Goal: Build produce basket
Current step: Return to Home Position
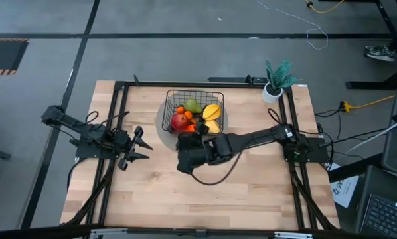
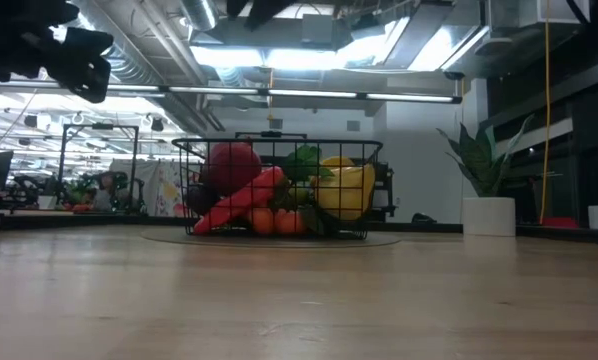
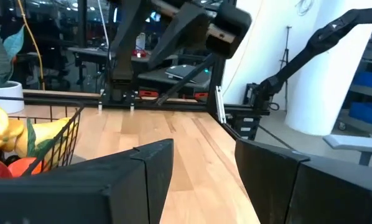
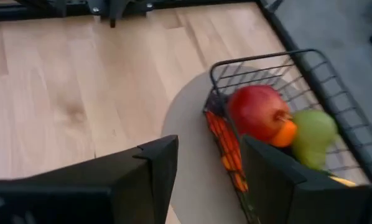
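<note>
The black wire basket (image 1: 193,97) stands on a round grey mat in the far middle of the table. It holds a red apple (image 4: 257,111), an orange carrot (image 2: 241,200), a green pear (image 4: 313,134), small oranges and a yellow fruit (image 1: 213,113). My right gripper (image 1: 187,141) hangs open and empty above the table, just near of the basket's near side (image 4: 211,168). My left gripper (image 1: 144,147) is open and empty to the left of the basket, above the table (image 3: 204,168).
A white pot with a teal plant (image 1: 276,83) stands at the far right corner. The grey mat (image 4: 186,124) sticks out past the basket on its left. Black frame rails (image 1: 112,133) run along the table's sides. Bare wood (image 1: 198,199) lies toward the near edge.
</note>
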{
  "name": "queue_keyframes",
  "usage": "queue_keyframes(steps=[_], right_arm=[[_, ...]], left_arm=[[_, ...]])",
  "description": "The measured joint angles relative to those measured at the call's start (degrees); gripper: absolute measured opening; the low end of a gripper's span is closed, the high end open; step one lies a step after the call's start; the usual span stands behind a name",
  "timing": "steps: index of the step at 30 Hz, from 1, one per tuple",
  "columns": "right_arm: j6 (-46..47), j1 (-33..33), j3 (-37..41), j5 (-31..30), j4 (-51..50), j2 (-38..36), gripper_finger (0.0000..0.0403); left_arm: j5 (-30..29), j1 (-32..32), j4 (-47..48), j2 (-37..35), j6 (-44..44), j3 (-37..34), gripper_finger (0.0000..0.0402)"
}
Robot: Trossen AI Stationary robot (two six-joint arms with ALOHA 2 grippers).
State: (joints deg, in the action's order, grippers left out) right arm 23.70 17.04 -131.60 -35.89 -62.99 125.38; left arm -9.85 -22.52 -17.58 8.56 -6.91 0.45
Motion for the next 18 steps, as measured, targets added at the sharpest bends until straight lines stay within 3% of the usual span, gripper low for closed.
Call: queue_keyframes(steps=[12, 18], right_arm=[[-7.8, -4.3, 19.4, 10.7, 13.1, 0.1, 0.0165], [-16.4, -6.3, 33.6, 18.2, 28.5, -2.8, 0.0165]], left_arm=[[0.0, 0.0, 0.3, 0.0, 0.0, 0.0, 0.0163], [0.0, 0.0, 0.4, 0.0, 0.0, 0.0, 0.0163]])
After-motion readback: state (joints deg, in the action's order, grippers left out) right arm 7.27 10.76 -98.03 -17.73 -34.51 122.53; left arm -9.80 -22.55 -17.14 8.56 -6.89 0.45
